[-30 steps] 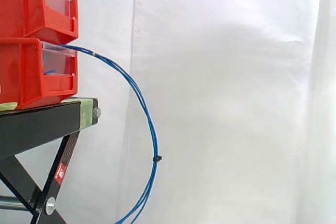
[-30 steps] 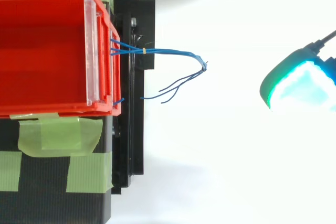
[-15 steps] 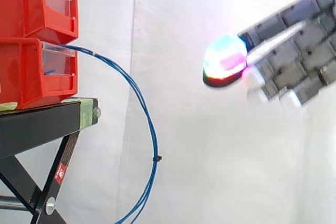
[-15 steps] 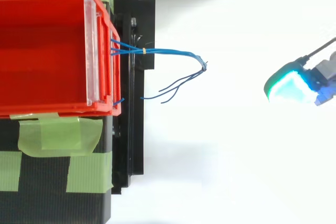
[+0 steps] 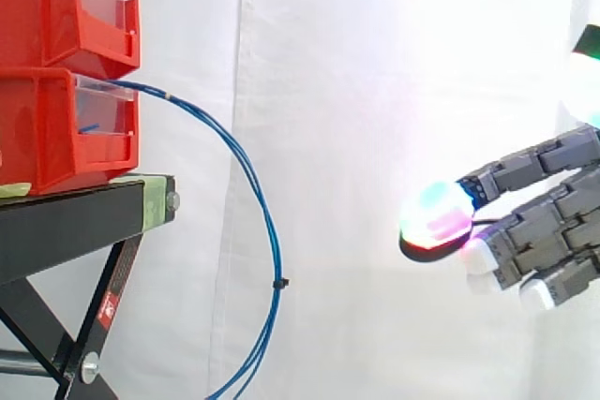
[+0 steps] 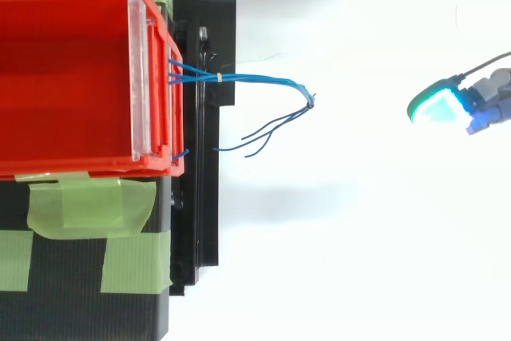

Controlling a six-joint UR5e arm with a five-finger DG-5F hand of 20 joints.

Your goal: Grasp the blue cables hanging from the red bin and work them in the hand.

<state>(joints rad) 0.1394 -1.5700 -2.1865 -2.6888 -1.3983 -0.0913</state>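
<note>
Several thin blue cables point(image 6: 255, 79) droop from the red bin point(image 5: 56, 128): light, floppy, slippery; pinch near the black tie point(image 5: 281, 283). Hand point(image 5: 548, 222) spread, empty, well apart.

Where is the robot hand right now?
In the side view the robot hand is at the right edge, well apart from the thin blue cables hanging from the lower red plastic bin.

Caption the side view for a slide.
Open grey hand hovers apart from thin blue cables hanging from lower red plastic bin.
</note>
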